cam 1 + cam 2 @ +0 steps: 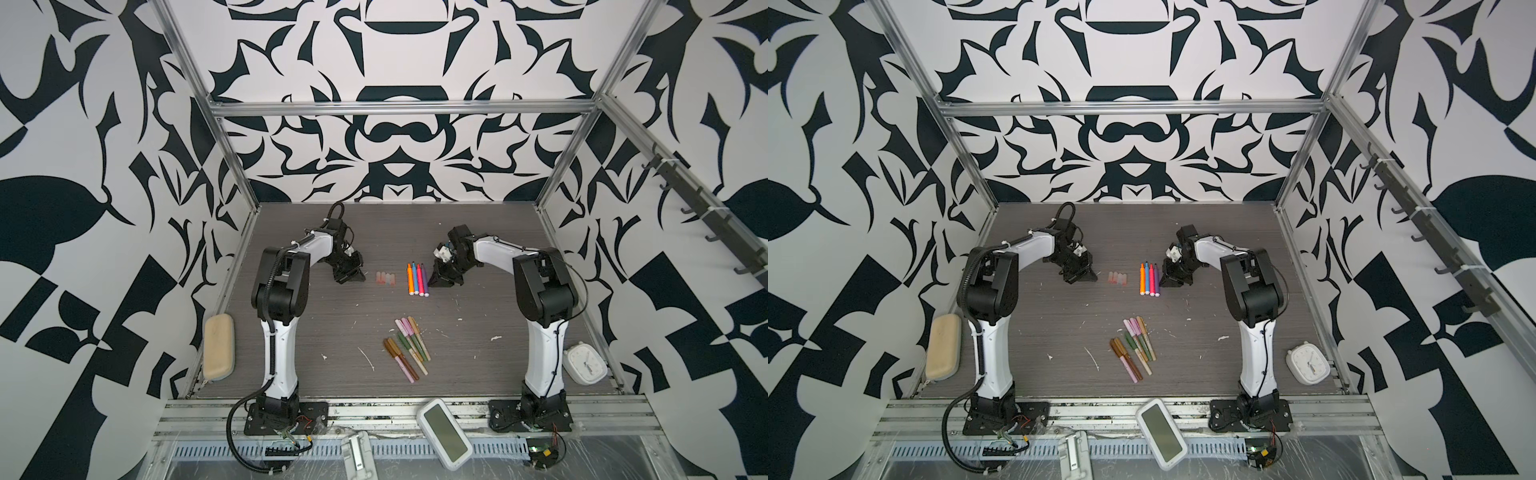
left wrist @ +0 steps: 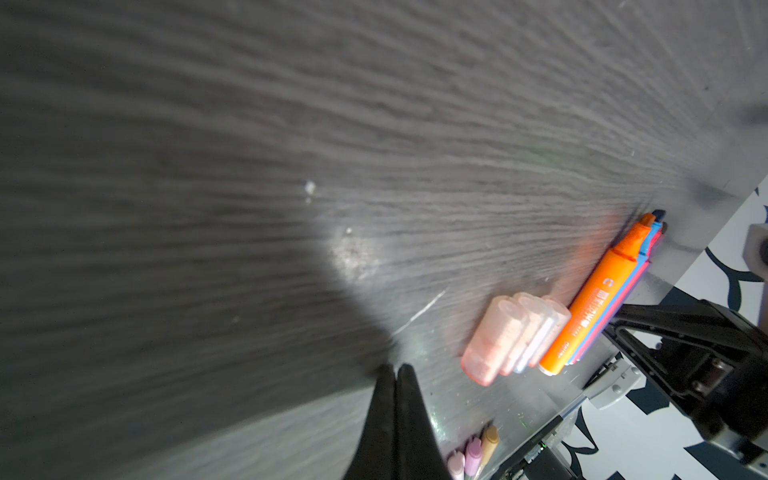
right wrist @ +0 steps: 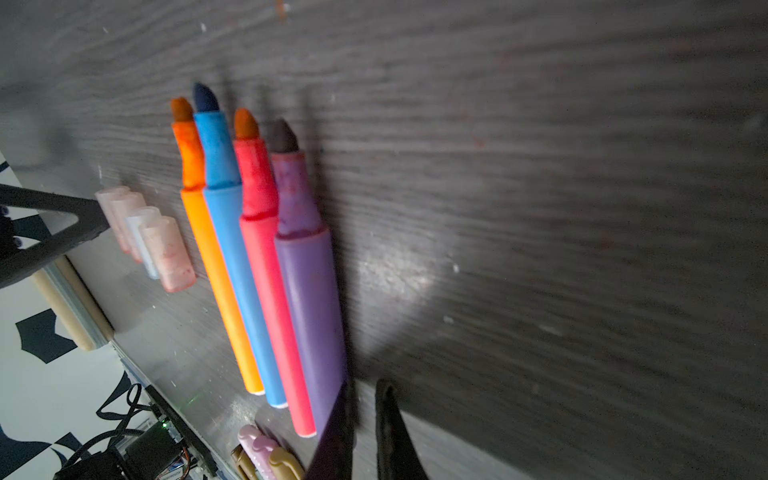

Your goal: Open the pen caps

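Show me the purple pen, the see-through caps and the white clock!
purple pen [image 3: 309, 299], right wrist view, middle of its barrel.
see-through caps [image 1: 384, 278], a top view, middle of the row of four.
white clock [image 1: 586, 364], a top view, centre of its face.

We find white print running along the barrel of the orange pen [image 2: 590, 307] in the left wrist view, with a small horseshoe-like mark near its neck, but we cannot make out the words. We read nothing elsewhere.
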### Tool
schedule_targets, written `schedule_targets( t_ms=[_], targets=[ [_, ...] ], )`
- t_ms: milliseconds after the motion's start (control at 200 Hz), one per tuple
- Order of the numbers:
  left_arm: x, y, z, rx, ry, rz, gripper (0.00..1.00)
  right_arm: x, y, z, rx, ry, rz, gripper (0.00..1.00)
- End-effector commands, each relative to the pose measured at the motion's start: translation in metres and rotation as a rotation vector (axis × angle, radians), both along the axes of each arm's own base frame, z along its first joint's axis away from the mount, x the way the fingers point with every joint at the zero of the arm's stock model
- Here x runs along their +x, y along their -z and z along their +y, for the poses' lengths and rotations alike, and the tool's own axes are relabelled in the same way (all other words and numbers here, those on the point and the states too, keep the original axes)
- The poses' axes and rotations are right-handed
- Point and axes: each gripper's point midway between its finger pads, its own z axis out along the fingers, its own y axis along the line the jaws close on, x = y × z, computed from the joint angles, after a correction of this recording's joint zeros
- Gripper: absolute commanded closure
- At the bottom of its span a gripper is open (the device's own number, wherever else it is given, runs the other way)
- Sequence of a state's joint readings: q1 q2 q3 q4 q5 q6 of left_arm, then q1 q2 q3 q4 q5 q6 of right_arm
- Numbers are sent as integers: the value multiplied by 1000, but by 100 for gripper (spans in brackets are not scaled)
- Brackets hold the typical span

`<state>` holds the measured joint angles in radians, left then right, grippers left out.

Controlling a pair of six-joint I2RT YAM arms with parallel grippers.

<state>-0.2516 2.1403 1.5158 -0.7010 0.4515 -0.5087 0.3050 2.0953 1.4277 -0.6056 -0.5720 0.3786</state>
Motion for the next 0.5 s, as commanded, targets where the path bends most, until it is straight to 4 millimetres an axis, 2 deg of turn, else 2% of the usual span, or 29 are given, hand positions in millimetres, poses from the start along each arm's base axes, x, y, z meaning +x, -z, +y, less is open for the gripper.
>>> schedule_targets(
  t_ms=[0,145,270,385,495],
  targets=[
    [-13,5,10,48,-11,41,97,-4,11,-5,-68,5,6,84],
    [-13,2,11,39,-22,34,97,2,0,-30,-121,62,-52,84],
    [-11,-1,15,-13,-81,26,98,-6,-17,-43,-135,63,-98,84],
    [-9,-5,23,-59,-149,7,100,-28,-31,-48,-148,40,-132,84],
    [-7,-14,25,-87,-180,-43,100,-63,-40,-43,-178,-22,-182,84]
  ],
)
